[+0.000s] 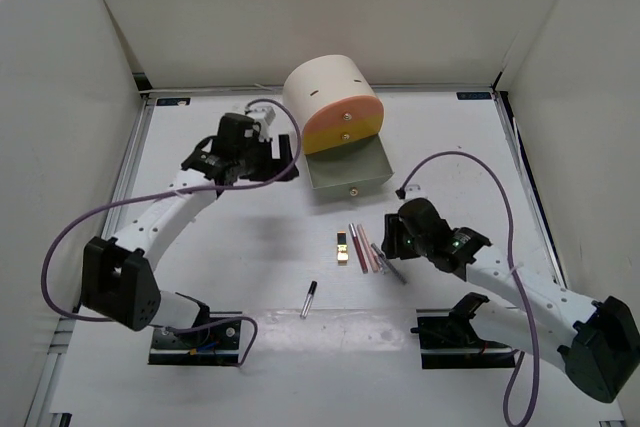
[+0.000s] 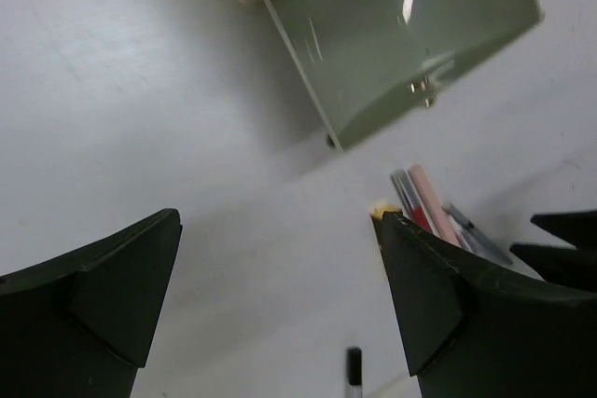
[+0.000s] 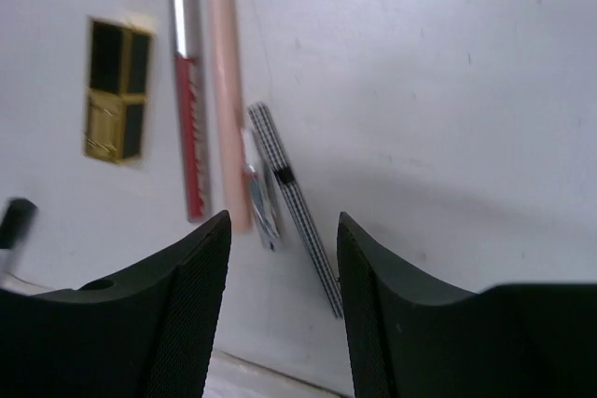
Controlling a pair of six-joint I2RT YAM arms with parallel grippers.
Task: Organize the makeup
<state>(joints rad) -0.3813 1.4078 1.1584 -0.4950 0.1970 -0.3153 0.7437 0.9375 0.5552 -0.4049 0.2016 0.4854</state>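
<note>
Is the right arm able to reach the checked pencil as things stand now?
Probably yes. The right fingers stand open close to the checked pencil, and nothing covers it. The pink pencil lies close beside it, so a grip on it alone may be awkward.

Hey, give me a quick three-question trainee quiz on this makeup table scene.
1. True or false: the grey-green bottom drawer of the cream cylindrical box is pulled out.
2. Which item lies farthest from that box? A) gold-and-black rectangular case B) small black pen C) pale pink pencil
3. Which arm's fingers hover right by that pink pencil?
Key: 1 true. 2 B. 3 the right fingers, apart and holding nothing.
</note>
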